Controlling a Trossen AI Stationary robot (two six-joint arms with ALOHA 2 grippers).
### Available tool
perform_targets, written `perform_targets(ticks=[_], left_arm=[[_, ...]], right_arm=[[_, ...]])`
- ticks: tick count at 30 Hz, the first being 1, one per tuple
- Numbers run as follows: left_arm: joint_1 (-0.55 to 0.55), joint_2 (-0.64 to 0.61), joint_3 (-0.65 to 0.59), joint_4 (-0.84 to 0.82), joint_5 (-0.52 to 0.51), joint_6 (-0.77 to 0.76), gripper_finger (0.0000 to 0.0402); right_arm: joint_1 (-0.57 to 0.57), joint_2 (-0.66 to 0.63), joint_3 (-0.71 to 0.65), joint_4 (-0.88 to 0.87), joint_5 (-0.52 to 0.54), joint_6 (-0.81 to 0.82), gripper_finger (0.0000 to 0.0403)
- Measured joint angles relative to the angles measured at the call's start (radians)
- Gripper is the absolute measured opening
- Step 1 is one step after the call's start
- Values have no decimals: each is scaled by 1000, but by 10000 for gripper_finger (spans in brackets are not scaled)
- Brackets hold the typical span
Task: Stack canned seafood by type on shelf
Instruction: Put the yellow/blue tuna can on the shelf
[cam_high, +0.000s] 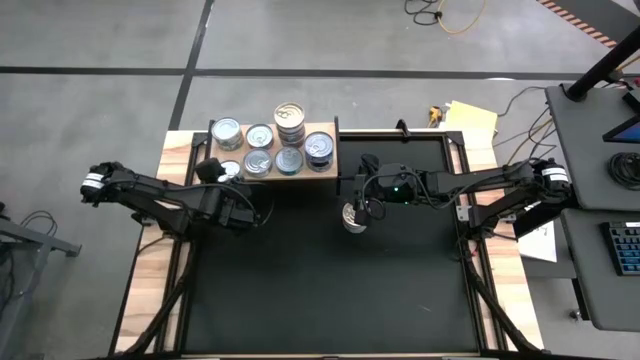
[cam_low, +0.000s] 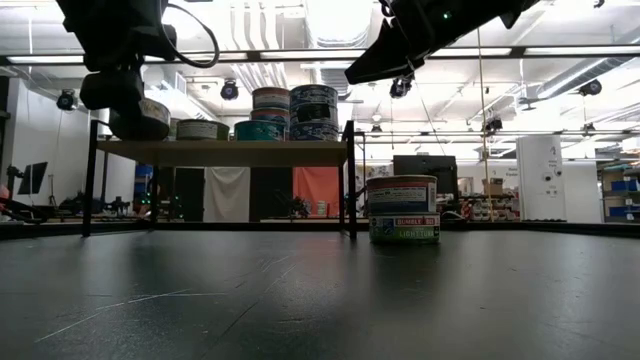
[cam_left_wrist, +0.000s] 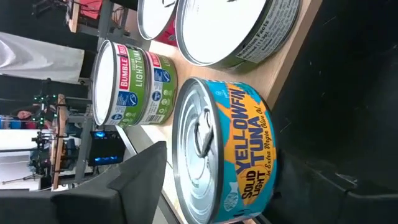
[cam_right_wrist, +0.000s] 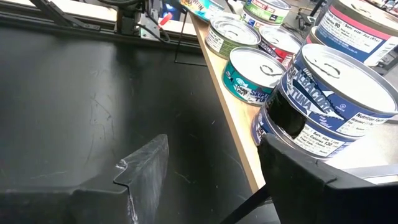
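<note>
Beside the light-brown wooden shelf (cam_high: 275, 150), just off its right end on the black worktop (cam_high: 330, 290), I see a two-high stack of short round tins, the lower one green-labelled; most tins already sit on the shelf. My right tool (cam_high: 358, 200) hovers over that stack, jaws parted and empty, and my left tool (cam_high: 222, 172) stands parted around a yellowfin tin (cam_left_wrist: 221, 152) at the shelf's left end. I judge these tins rigid, fairly heavy and slick, best pinched across the side wall.

Teal-and-orange tuna can (cam_left_wrist: 230, 149) on the light-brown shelf (cam_left_wrist: 292, 56).
</note>
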Motion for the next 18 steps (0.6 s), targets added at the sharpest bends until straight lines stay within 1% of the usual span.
perform_targets(ticks=[6, 18], left_arm=[[0, 0, 0, 2, -5, 0, 288], [1, 0, 0, 27, -8, 0, 291]], right_arm=[[0, 0, 0, 0, 0, 8, 249], [0, 0, 0, 0, 0, 18, 266]])
